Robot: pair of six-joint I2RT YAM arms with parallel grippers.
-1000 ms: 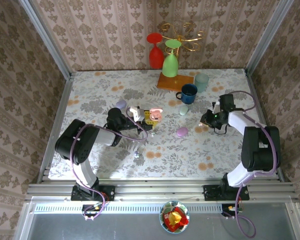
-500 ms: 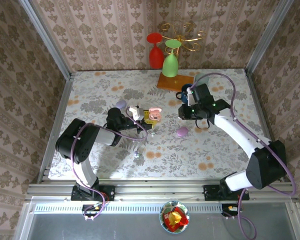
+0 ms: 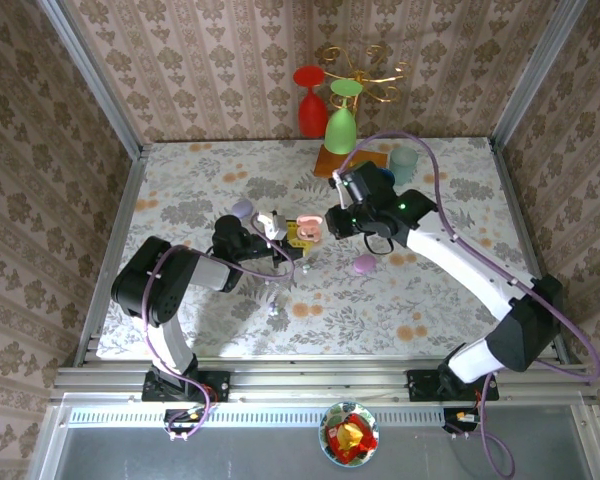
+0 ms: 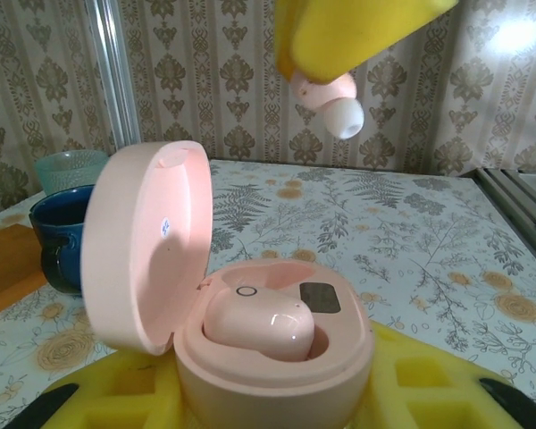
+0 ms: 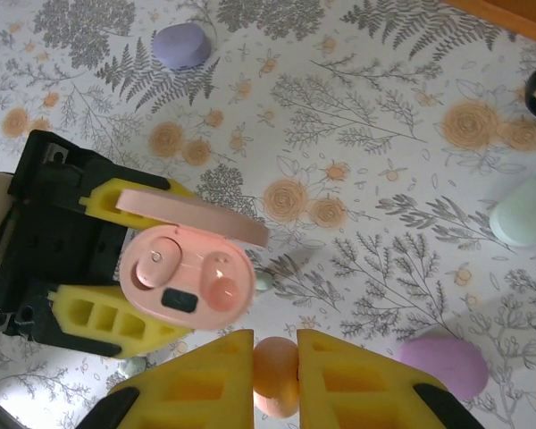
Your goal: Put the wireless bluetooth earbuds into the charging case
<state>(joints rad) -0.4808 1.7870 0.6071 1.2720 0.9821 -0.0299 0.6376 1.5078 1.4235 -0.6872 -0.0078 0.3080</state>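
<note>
My left gripper [image 3: 292, 234] is shut on the pink charging case [image 4: 277, 366], gripping its base with the lid [image 4: 143, 250] standing open. One pink earbud [image 4: 259, 326] sits in the case's left well; the other well [image 5: 220, 288] is empty. My right gripper [image 5: 275, 357] is shut on a second pink earbud [image 5: 277, 380]. It hangs just above and beside the open case, apart from it. In the left wrist view that earbud [image 4: 332, 105] pokes out below the right gripper's yellow fingers [image 4: 357, 27].
A purple case [image 5: 183, 45] lies at the far left, another purple case [image 5: 442, 366] and a mint case [image 5: 523, 210] to the right. A tiny mint bud [image 5: 263, 282] lies by the pink case. Blue mug [image 3: 377, 185], teal cup [image 3: 404, 163] and the glass stand [image 3: 348, 160] stand behind.
My right arm has swung left from the table's right side to just above the open case, carrying the earbud. The left arm and case have stayed put.
</note>
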